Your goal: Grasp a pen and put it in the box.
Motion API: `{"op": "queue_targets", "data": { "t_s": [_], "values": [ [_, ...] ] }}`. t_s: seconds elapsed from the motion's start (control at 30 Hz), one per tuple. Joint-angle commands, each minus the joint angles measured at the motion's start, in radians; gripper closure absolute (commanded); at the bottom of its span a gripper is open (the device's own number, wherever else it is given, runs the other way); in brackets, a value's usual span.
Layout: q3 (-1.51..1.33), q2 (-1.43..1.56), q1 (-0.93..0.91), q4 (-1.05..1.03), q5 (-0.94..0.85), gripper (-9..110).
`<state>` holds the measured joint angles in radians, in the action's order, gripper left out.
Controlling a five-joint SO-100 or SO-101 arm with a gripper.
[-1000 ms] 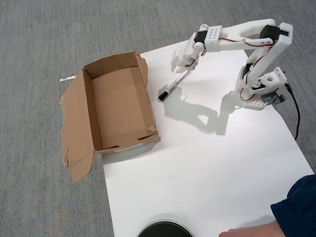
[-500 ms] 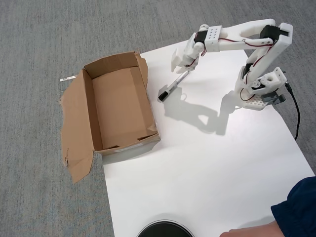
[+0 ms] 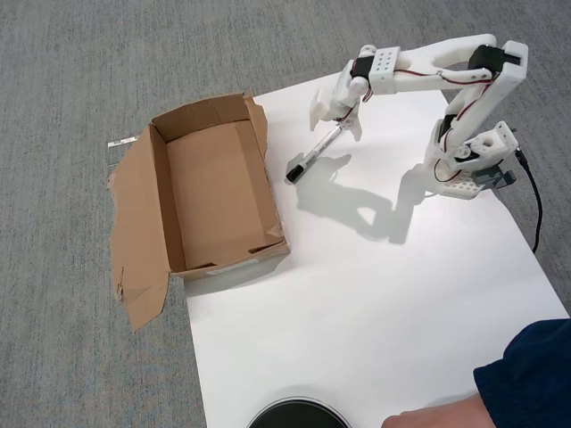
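The pen (image 3: 310, 155) lies slanted on the white sheet (image 3: 375, 294), black cap toward the lower left, just right of the box. The brown cardboard box (image 3: 214, 192) stands open-topped and empty at the sheet's left edge, with torn flaps splayed out to its left. My gripper (image 3: 336, 122) hangs over the pen's upper right end. Its white fingers (image 3: 319, 109) stand apart on either side of the barrel, so it is open. The pen's far tip is hidden under the gripper.
The arm's base (image 3: 468, 160) stands at the sheet's right, with a black cable (image 3: 535, 209) trailing off it. A person's hand and blue sleeve (image 3: 522, 379) reach in at the bottom right. A black round object (image 3: 299, 415) sits at the bottom edge. Grey carpet surrounds the sheet.
One gripper finger has swung out to the right, widening the gap over the pen's end. The pen has stayed put. The person's sleeve has come further in to the left.
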<state>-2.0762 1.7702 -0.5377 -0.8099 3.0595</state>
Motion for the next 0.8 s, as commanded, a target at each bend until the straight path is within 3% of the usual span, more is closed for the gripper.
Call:
{"op": "queue_targets", "data": {
  "t_s": [0.0, 0.33, 0.77],
  "values": [
    [0.022, -0.058, -0.002, 0.018, 0.005, 60],
    [0.021, -0.144, -0.002, 0.198, 0.005, 60],
    [0.004, -0.233, -0.016, 0.212, 0.005, 60]
  ]
}}
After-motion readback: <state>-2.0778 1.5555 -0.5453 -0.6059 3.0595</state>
